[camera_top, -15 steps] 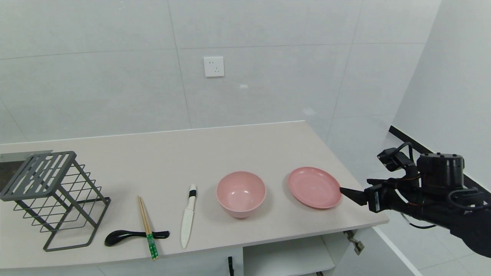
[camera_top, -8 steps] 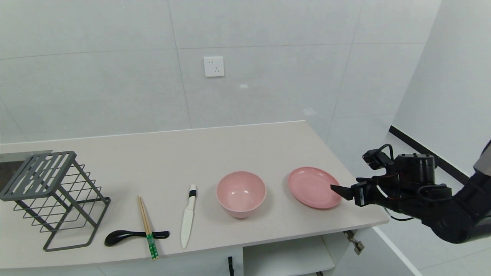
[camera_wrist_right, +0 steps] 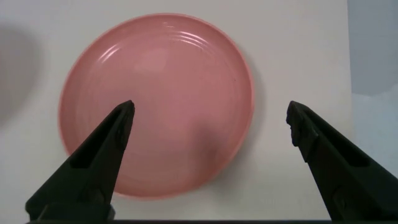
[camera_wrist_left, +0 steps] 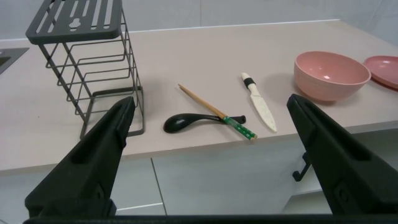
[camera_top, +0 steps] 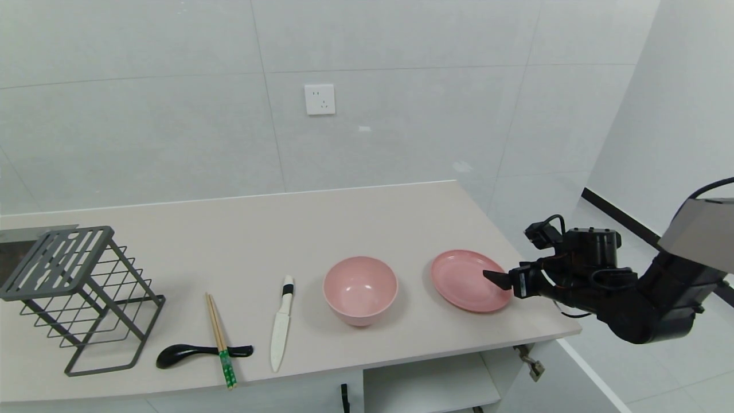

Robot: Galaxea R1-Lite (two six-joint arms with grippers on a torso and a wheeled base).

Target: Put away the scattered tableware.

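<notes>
A pink plate [camera_top: 469, 280] [camera_wrist_right: 158, 102] lies at the right end of the counter, with a pink bowl [camera_top: 360, 289] [camera_wrist_left: 331, 74] to its left. Further left lie a white knife [camera_top: 281, 324] [camera_wrist_left: 259, 109], a pair of chopsticks [camera_top: 220, 338] [camera_wrist_left: 214, 112] and a black spoon [camera_top: 195, 353] [camera_wrist_left: 193, 121] crossed under them. My right gripper [camera_top: 496, 279] [camera_wrist_right: 209, 109] is open, hovering at the plate's right rim and holding nothing. My left gripper [camera_wrist_left: 209, 102] is open and holds nothing, out in front of the counter's front edge.
A dark wire rack [camera_top: 74, 292] [camera_wrist_left: 87, 62] stands at the counter's left end. The counter's right edge [camera_top: 550, 298] is just beside the plate. An open cabinet shelf [camera_top: 430, 390] sits below the front edge. The back half of the counter is bare.
My right arm has moved left towards the plate, and its fingertip now reaches over the plate's right rim. The tableware has not moved.
</notes>
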